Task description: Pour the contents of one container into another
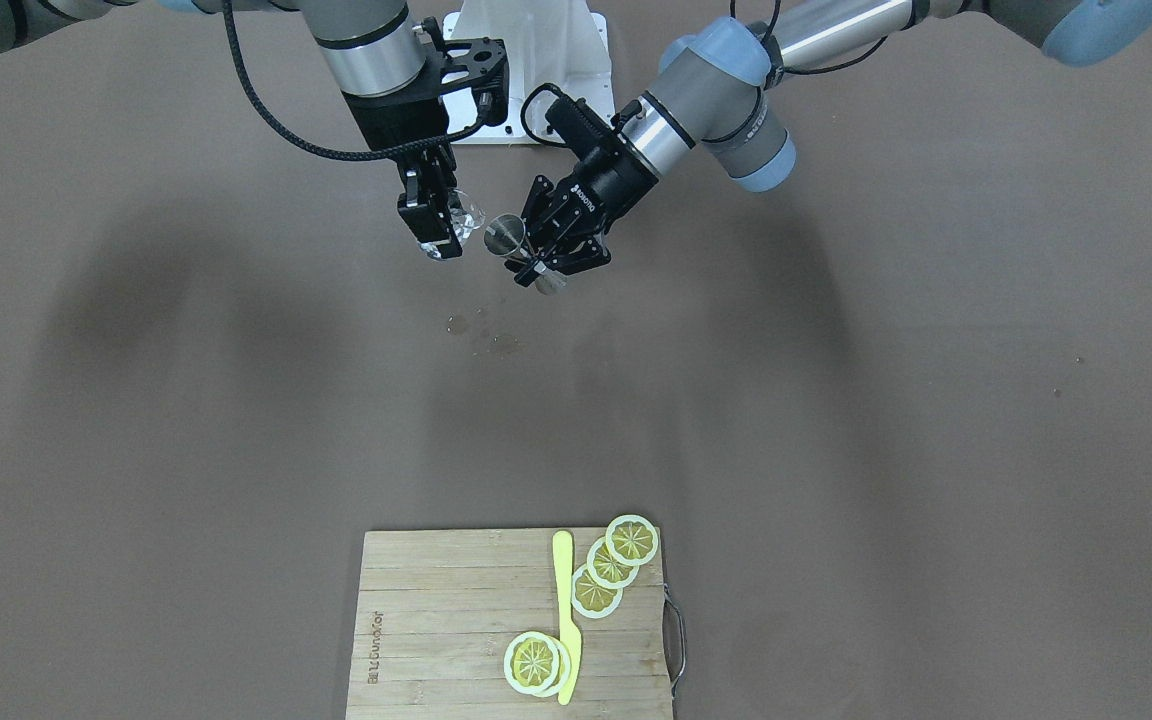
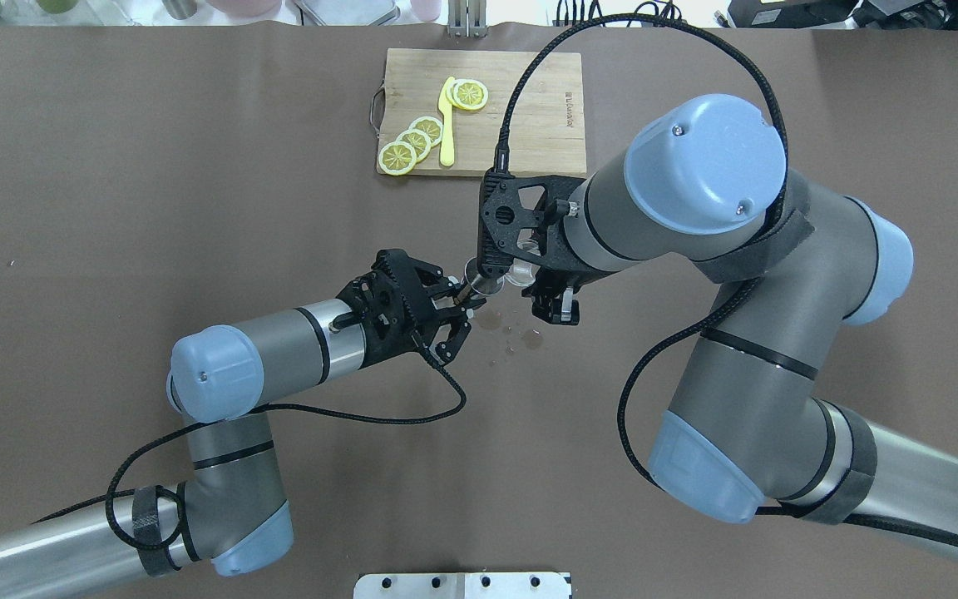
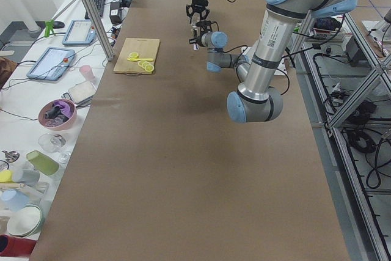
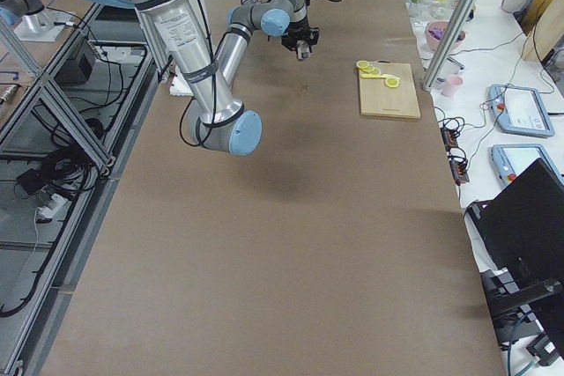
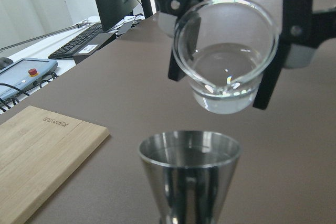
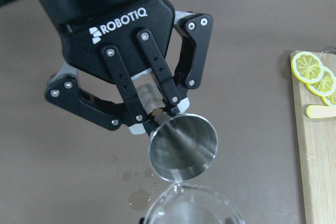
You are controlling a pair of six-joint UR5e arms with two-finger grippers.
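My left gripper [image 1: 544, 262] is shut on the stem of a steel jigger [image 1: 507, 235], held above the table with its mouth tipped toward the right arm. My right gripper [image 1: 439, 236] is shut on a clear glass [image 1: 467, 217] holding a little water. In the left wrist view the glass [image 5: 226, 56] hangs tilted just above and behind the jigger [image 5: 189, 163], with water pooled at its lower lip. The right wrist view shows the jigger [image 6: 184, 148] in the left gripper [image 6: 155, 116], with the glass rim [image 6: 194, 205] at the bottom edge.
Water droplets [image 1: 481, 335] lie on the brown table under the two grippers. A wooden cutting board [image 2: 529, 100] with lemon slices [image 2: 412, 141] and a yellow knife [image 2: 446, 125] sits at the far edge. Side tables hold cups and tablets.
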